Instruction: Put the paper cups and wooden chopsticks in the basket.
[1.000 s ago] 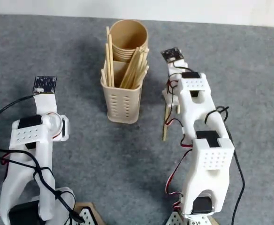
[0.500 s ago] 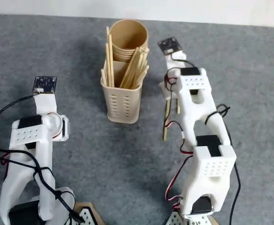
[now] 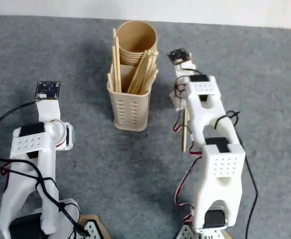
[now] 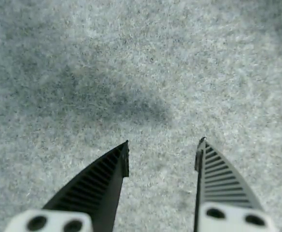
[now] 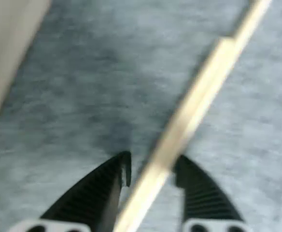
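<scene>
While the cups (image 3: 135,42) and several chopsticks (image 3: 143,74) already stood in the basket (image 3: 130,112), our right gripper (image 5: 152,159) was closing around two remaining chopsticks (image 5: 199,96) at the basket's four o'clock; our left gripper (image 4: 162,150) gaped, holding nothing.

No text, number or sign can be read in any of the views. The small dark circuit board (image 3: 48,90) on the wrist of the left white arm and the second small circuit board (image 3: 178,56) on the right arm carry only tiny pale marks, which are too small to read.
</scene>
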`<state>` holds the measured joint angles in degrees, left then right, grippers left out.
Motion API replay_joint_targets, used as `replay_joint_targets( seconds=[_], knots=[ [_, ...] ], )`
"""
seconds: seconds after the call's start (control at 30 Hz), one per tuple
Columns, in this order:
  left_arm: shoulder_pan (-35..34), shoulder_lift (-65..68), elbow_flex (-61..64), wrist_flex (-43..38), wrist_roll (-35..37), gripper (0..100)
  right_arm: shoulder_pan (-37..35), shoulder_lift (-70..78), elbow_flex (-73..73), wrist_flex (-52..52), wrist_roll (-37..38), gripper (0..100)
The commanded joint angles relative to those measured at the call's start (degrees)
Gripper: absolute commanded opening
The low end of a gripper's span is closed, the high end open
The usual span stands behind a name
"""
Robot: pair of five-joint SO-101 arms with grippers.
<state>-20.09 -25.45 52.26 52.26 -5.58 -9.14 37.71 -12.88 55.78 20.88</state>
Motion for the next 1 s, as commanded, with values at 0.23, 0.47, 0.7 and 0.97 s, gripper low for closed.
replay_joint_targets(
  seconds=[0.23,0.47,0.7,0.97],
  knots=[
    [-0.1,-1.6,-0.2,-0.8,-0.3,23,3.1,-0.1,-16.9,16.1,-9.1,0.6],
    [-0.1,-1.6,-0.2,-0.8,-0.3,23,2.3,-13.1,-34.2,30.0,-14.3,0.6],
    [-0.1,-1.6,-0.2,-0.8,-0.3,23,-0.9,-29.8,-39.6,35.9,-19.6,0.6],
    [-0.1,-1.6,-0.2,-0.8,-0.3,23,-9.6,-42.2,-39.7,41.5,-19.6,0.6]
  ],
)
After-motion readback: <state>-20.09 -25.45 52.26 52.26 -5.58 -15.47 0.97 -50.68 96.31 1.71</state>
